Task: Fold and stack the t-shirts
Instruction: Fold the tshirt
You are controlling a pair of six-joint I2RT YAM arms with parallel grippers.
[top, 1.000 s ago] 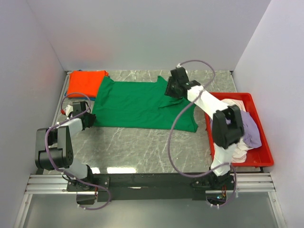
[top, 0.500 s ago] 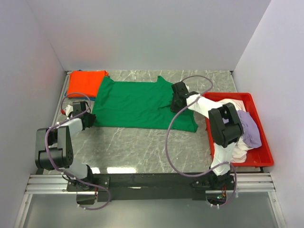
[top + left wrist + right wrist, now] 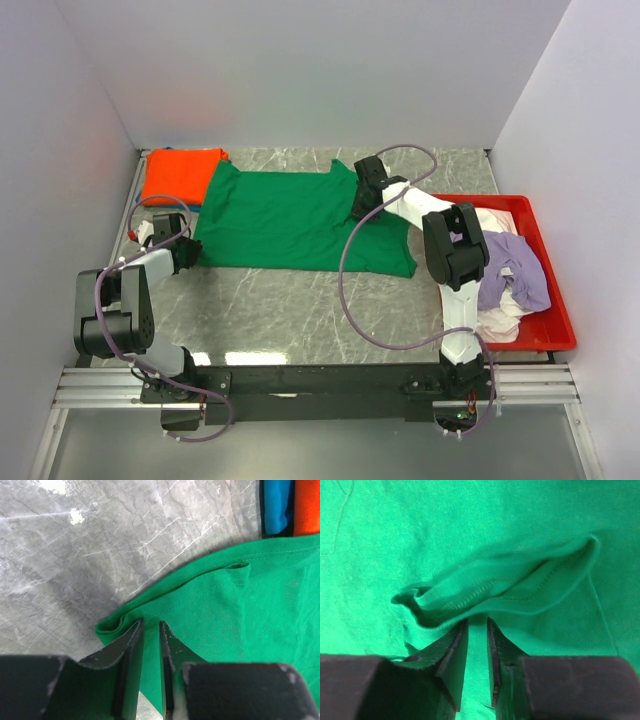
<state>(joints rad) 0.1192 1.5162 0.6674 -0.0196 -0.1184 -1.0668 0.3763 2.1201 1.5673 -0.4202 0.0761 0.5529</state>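
Over the far right shoulder of the green t-shirt [image 3: 290,220], which lies spread flat on the worktop [image 3: 300,300], the right fingers [image 3: 457,647] have come down to the cloth, so I judge the fold has not yet begun. They stand nearly together, tips against a raised ridge of hemmed cloth; whether they pinch it I cannot tell. The left fingers [image 3: 131,647] have not moved, closed to a slit on the shirt's near-left corner

You see bright, even overhead light: glare patches on the table [image 3: 300,310] near its front edge, soft shadows beneath folds of the green t-shirt [image 3: 290,220].
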